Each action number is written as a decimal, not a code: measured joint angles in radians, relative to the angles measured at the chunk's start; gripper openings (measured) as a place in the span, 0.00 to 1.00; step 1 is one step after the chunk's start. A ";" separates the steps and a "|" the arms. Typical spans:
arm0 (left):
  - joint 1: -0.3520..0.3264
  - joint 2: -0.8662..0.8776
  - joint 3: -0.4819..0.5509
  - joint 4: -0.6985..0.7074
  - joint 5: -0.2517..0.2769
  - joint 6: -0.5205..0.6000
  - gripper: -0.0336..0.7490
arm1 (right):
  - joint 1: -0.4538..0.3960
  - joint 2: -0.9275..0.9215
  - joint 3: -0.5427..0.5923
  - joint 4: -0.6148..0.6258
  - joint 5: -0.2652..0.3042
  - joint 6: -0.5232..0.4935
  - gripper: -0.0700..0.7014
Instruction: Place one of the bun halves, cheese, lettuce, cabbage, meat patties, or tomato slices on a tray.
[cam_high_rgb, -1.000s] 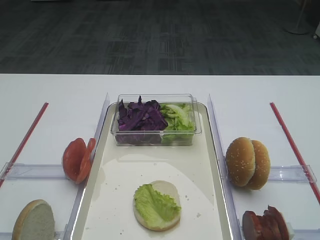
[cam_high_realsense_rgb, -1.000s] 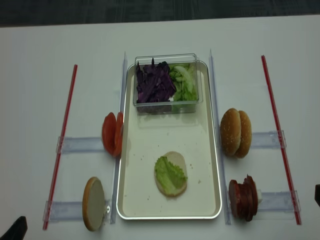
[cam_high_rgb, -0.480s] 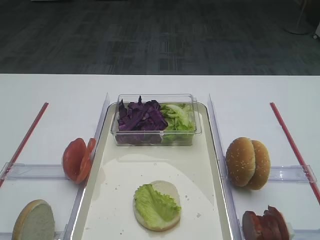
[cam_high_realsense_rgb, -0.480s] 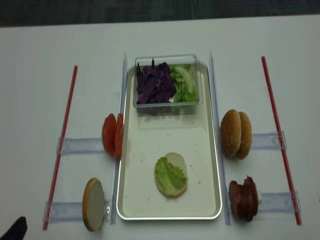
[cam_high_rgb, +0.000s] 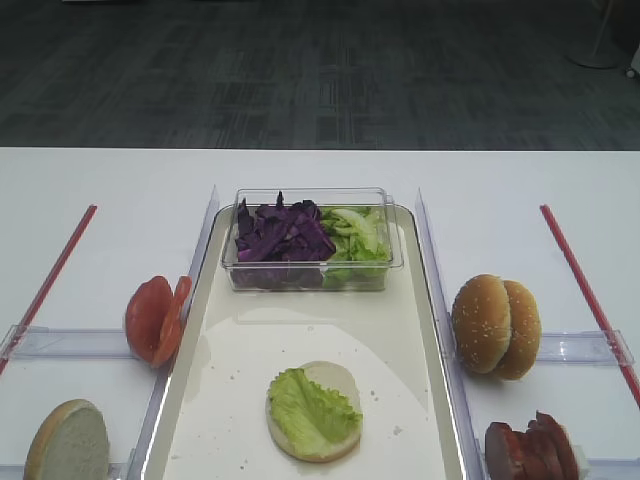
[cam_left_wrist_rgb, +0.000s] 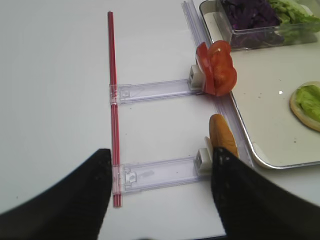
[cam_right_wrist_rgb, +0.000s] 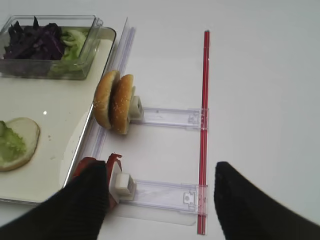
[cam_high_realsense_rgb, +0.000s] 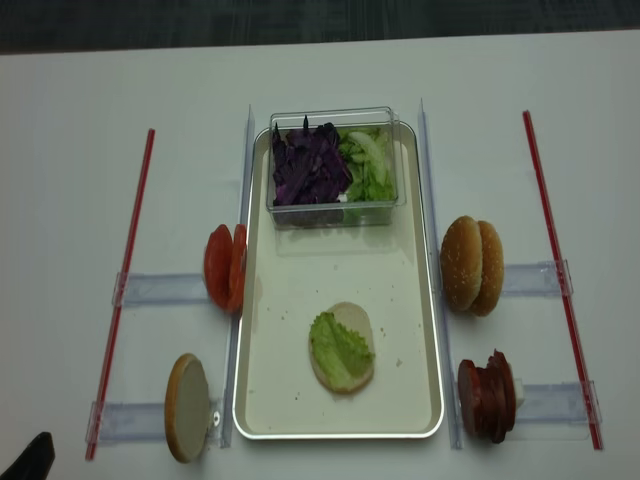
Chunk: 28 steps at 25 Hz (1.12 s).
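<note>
Both grippers clear of the food; one bun half with lettuce lies on the tray.

We note the long cream-white rectangular tray (cam_high_realsense_rgb: 420, 300) at table centre. On it, toward 6 o'clock, lies a round pale bun half (cam_high_realsense_rgb: 345, 345) under a crinkled light-green lettuce leaf (cam_high_realsense_rgb: 333, 348). At 12 o'clock sits a small clear plastic tub (cam_high_realsense_rgb: 335, 165) of dark purple cabbage shreds (cam_high_realsense_rgb: 308, 165). Off the tray stand bright red tomato slices (cam_high_realsense_rgb: 224, 268) at 9 o'clock and dark brown meat patties (cam_high_realsense_rgb: 485, 397) at 4 o'clock. The right gripper (cam_right_wrist_rgb: 160, 202) is spread wide, grasping nothing; the left gripper (cam_left_wrist_rgb: 160, 192) likewise gapes, released.
</note>
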 joint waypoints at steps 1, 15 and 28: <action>0.000 0.000 0.000 0.000 0.000 0.000 0.57 | 0.000 -0.020 0.000 0.000 0.000 0.000 0.72; 0.000 0.000 0.000 0.000 0.000 0.000 0.57 | 0.000 -0.071 0.000 0.000 0.006 0.004 0.72; 0.000 0.000 0.000 0.000 0.000 0.000 0.57 | 0.000 -0.071 0.000 0.000 0.006 0.004 0.72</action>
